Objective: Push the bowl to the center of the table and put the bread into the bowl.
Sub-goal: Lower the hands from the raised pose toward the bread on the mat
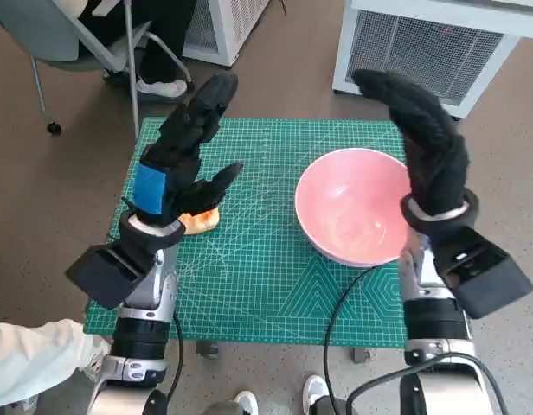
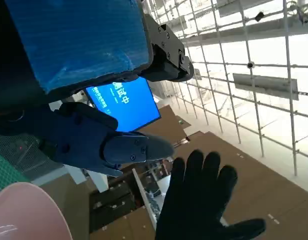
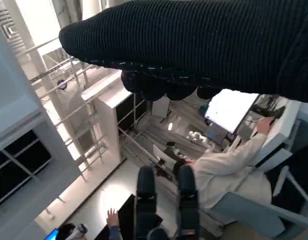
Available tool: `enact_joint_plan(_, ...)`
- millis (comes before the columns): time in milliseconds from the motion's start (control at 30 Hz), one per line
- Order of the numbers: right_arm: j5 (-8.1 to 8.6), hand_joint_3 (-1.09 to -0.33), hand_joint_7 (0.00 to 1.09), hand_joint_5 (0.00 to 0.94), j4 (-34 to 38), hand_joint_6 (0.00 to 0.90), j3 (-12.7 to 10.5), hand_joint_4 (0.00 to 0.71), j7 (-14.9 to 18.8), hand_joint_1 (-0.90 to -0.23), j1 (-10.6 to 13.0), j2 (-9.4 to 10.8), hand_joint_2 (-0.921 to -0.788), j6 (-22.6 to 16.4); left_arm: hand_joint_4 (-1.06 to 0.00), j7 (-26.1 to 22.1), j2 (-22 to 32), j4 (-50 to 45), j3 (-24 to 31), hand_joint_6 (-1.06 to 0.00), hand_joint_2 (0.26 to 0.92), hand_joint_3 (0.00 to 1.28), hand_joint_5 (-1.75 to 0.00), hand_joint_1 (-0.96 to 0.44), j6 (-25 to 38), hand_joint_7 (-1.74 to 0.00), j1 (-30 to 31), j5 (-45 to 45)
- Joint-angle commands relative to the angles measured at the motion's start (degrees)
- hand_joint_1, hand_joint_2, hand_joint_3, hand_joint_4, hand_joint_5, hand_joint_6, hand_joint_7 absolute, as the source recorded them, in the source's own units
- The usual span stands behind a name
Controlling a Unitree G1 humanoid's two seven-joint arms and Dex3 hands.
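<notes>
My left hand (image 1: 182, 160): raised over the left part of the green mat (image 1: 249, 285), fingers spread and empty; its blue-taped back faces up.
Bread (image 1: 200, 220): lies on the mat under my left palm, well to the left of the bowl; only a pale orange edge shows, and I cannot tell whether my hand touches it.
Bowl (image 1: 353, 207): pink, upright and empty, on the mat's right half, off the middle.
My right hand (image 1: 427, 147): gloved, fingers stretched out and together, holding nothing, raised by the bowl's right rim, the side away from the bread; it is clear of the bowl.
Step in hand: I judge no push is under way; the bowl is not yet centred.
Next move: lift my right hand and swing it away to the right of the mat, leaving the bowl where it is.
</notes>
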Motion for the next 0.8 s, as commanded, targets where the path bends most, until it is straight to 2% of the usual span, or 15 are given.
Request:
enact_joint_plan(33, -1.44, -0.881, 0.46, 0.001, 5.8, -0.001, -3.7, 0.207, -3.2, -0.503, 1.9, -3.2, -0.921, -0.4, -0.34, -0.5, 0.8, -0.4, 0.7, -0.46, 0.921, 0.28, 0.0, -0.47, 0.2, 0.0, 0.3, -1.2)
enact_joint_plan(233, -4.85, -0.869, 0.44, 0.004, 13.5, -0.001, -6.9, 0.21, -10.7, -0.496, 2.5, -5.8, -0.921, 0.3, -0.34, -0.4, 1.0, -0.1, 1.2, -0.46, 0.921, 0.28, 0.0, -0.47, 0.0, 0.0, 0.4, -1.5)
enact_joint_plan(467, -8.13, -0.869, 0.44, 0.005, 21.3, -0.001, -8.4, 0.212, -18.1, -0.48, 2.7, -8.2, -0.921, 1.5, -0.34, 0.2, 0.7, -0.2, 1.4, -0.46, 0.921, 0.28, 0.0, -0.47, -0.2, 0.0, 0.7, -1.1)
enact_joint_plan(667, -9.11, -0.889, 0.42, 0.005, 25.6, -0.001, -8.6, 0.212, -22.1, -0.48, 3.0, -8.9, -0.921, 4.6, -0.34, 0.7, 0.6, -0.5, 1.5, -0.47, 0.921, 0.28, 0.0, -0.47, -0.2, 0.0, 1.1, -0.7)
enact_joint_plan(800, -9.85, -0.905, 0.43, 0.006, 27.6, -0.001, -8.0, 0.215, -24.4, -0.459, 3.4, -8.5, -0.921, 6.3, -0.34, 1.0, 0.7, -0.8, 1.6, -0.47, 0.921, 0.28, 0.0, -0.47, -0.1, 0.0, 1.3, -0.5)
